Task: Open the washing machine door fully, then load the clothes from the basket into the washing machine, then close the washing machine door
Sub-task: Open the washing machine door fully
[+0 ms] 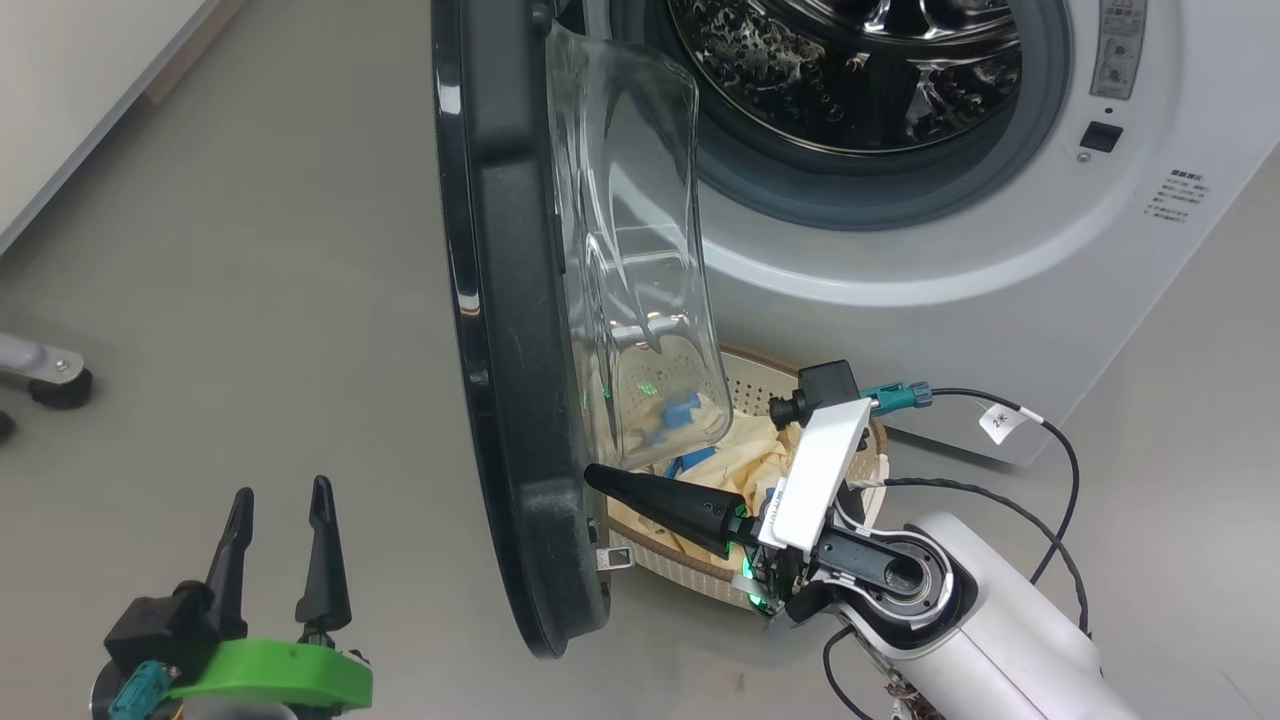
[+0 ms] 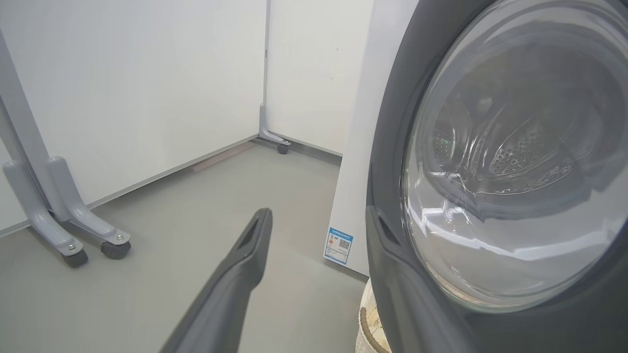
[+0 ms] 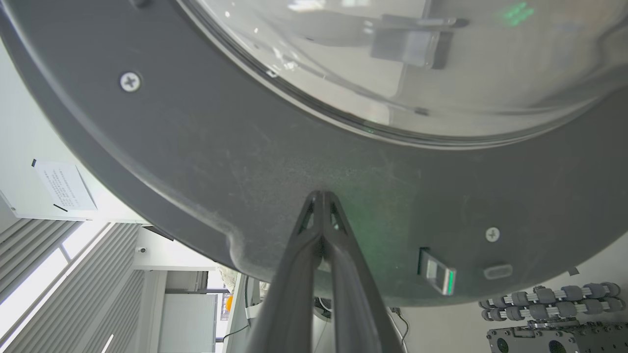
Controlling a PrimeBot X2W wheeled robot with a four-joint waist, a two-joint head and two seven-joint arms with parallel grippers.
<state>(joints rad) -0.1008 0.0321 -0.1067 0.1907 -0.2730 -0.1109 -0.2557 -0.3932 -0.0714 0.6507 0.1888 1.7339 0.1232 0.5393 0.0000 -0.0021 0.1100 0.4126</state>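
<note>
The washing machine door (image 1: 500, 330) stands swung out, edge-on to me, with its clear glass bowl (image 1: 625, 250) facing the washing machine (image 1: 1000, 250) and its open steel drum (image 1: 850, 70). My right gripper (image 1: 592, 474) is shut, and its tip rests against the inner grey face of the door (image 3: 274, 162) near the lower rim. The right gripper (image 3: 321, 196) holds nothing. Behind it, the basket (image 1: 868, 470) sits on the floor with the cream and blue clothes (image 1: 735, 462) inside. My left gripper (image 1: 282, 492) hangs open at the lower left, outside the door (image 2: 515, 162).
A castor of a grey stand (image 1: 55, 380) sits on the floor at the far left, and two wheeled stand legs (image 2: 73, 235) are by the white wall. Black cables (image 1: 1050, 450) loop off my right forearm. The door latch (image 3: 436, 272) lies just right of the right fingertips.
</note>
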